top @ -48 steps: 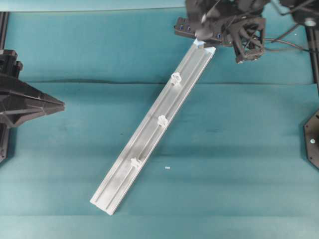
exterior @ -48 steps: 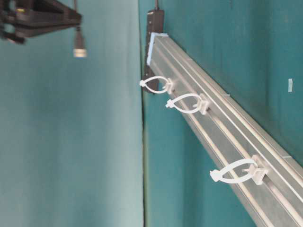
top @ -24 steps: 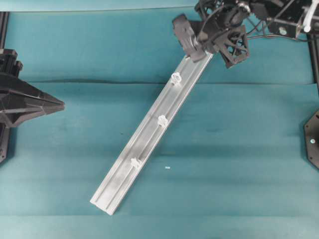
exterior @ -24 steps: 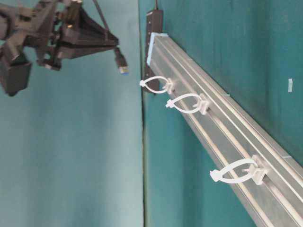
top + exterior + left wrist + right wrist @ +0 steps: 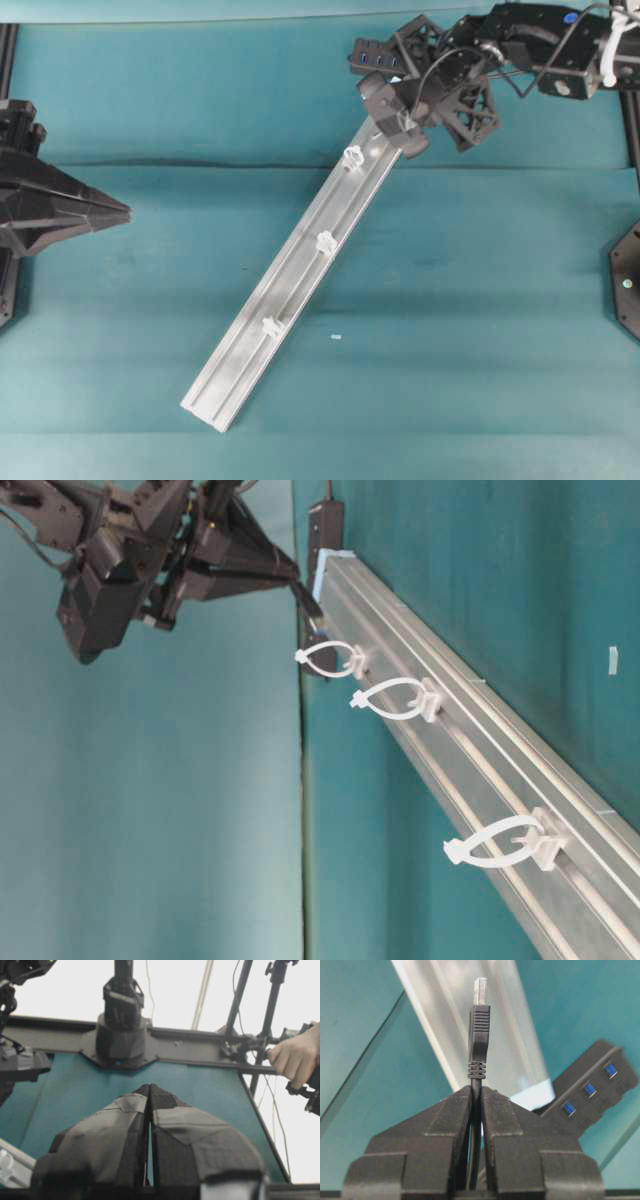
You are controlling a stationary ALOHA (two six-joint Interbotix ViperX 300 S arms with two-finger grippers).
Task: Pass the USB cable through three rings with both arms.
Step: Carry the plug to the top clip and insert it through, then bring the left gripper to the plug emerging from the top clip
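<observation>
The USB cable's black plug (image 5: 479,1020) sticks out past the fingertips of my right gripper (image 5: 476,1091), which is shut on the thin cord just behind it. That right gripper (image 5: 392,115) hovers over the top end of the silver rail (image 5: 300,280). In the table-level view the plug (image 5: 310,602) points down at the rail, just above the first ring (image 5: 330,658). The three rings, white loops, sit along the rail: the first ring (image 5: 352,156), the middle ring (image 5: 325,241) and the last ring (image 5: 270,326). My left gripper (image 5: 125,211) stays shut and empty at the left edge.
The black hub with blue sockets (image 5: 380,58) lies at the rail's top end, beside the right gripper. A small white scrap (image 5: 336,337) lies on the teal cloth right of the rail. A person's hand (image 5: 295,1055) grips a black handle behind the table.
My right gripper has swung down and left with the plug, from high above the hub to just above the rail's top end and the first ring. The left arm has not moved.
</observation>
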